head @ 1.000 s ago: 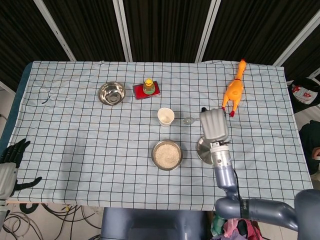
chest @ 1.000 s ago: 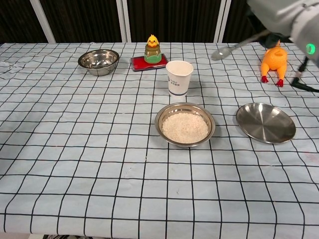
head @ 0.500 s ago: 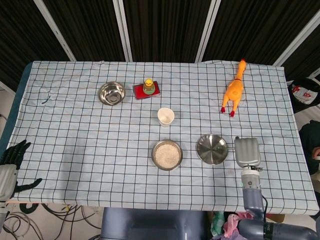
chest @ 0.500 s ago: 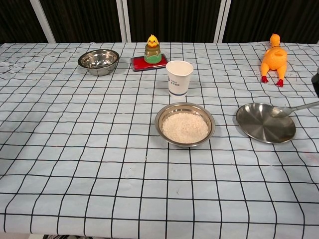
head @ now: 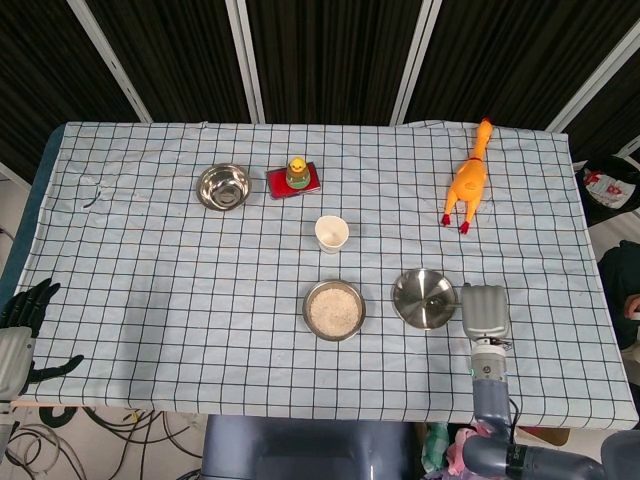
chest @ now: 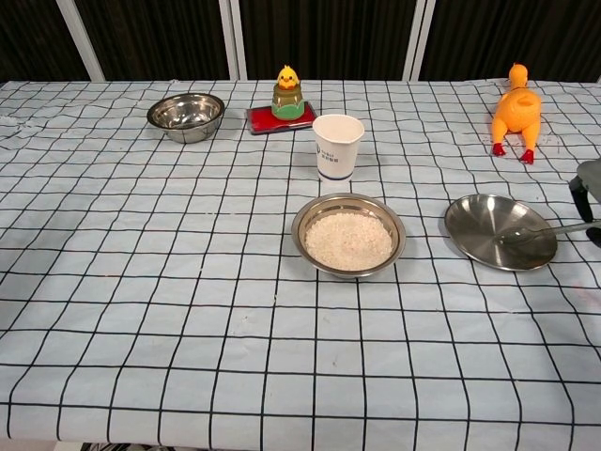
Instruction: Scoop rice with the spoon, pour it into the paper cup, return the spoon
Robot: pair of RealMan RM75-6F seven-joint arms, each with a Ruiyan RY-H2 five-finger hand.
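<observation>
My right hand (head: 485, 313) has drifted closer to the shallow steel plate (chest: 488, 224), holding the metal spoon (chest: 531, 231), whose bowl now rests lower in it. The white paper cup (chest: 337, 146) stands behind the steel rice bowl (chest: 348, 236). My left hand (head: 20, 330) idles, fingers spread.

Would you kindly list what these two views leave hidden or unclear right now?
- Right hand: the head view shows only its back and the chest view cuts it at the edge, so its grip on the spoon is unclear.
- Cup: contents hidden by its rim in the chest view, too small in the head view.
- Left hand: cut by the head view's edge.
</observation>
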